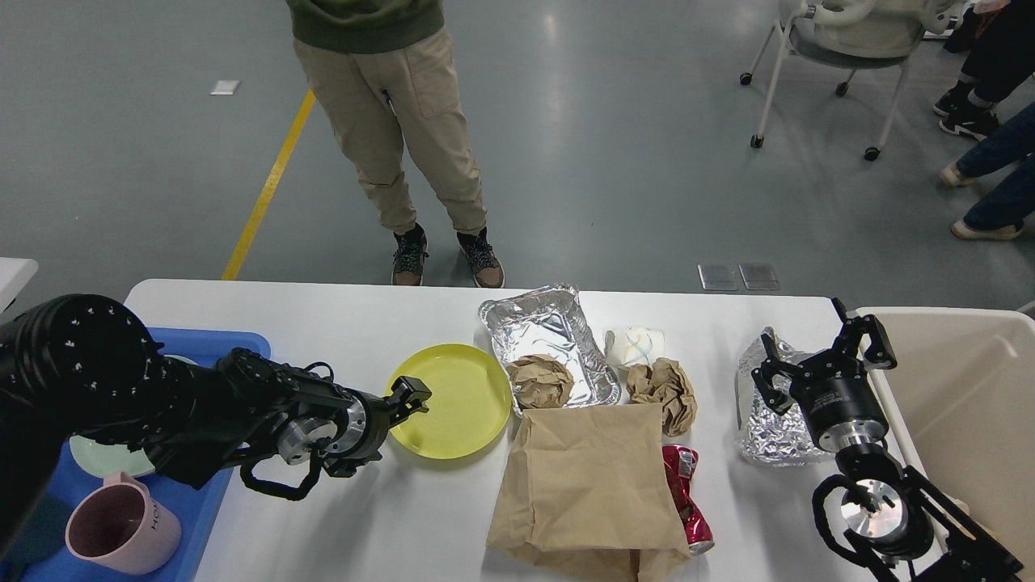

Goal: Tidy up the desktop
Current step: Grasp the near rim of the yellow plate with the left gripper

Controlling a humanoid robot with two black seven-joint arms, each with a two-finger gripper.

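The white desktop [323,323] holds a yellow plate [457,400], a foil tray [550,335] with a crumpled brown paper ball [540,381] in it, a white wad [639,346], another crumpled brown paper [667,390], a flat brown paper bag [586,485], a crushed red can [687,495] and crumpled foil [764,428]. My left gripper [411,398] is at the plate's left rim; its jaws are too dark to tell apart. My right gripper [821,352] is wide open high above the table near the crumpled foil, empty.
A blue tray [210,346] at the left holds a pink mug [121,527] and a pale green plate [105,457]. A beige bin [962,388] stands at the right edge. A person [388,121] stands at the table's far side. A wheeled chair [841,48] is far right.
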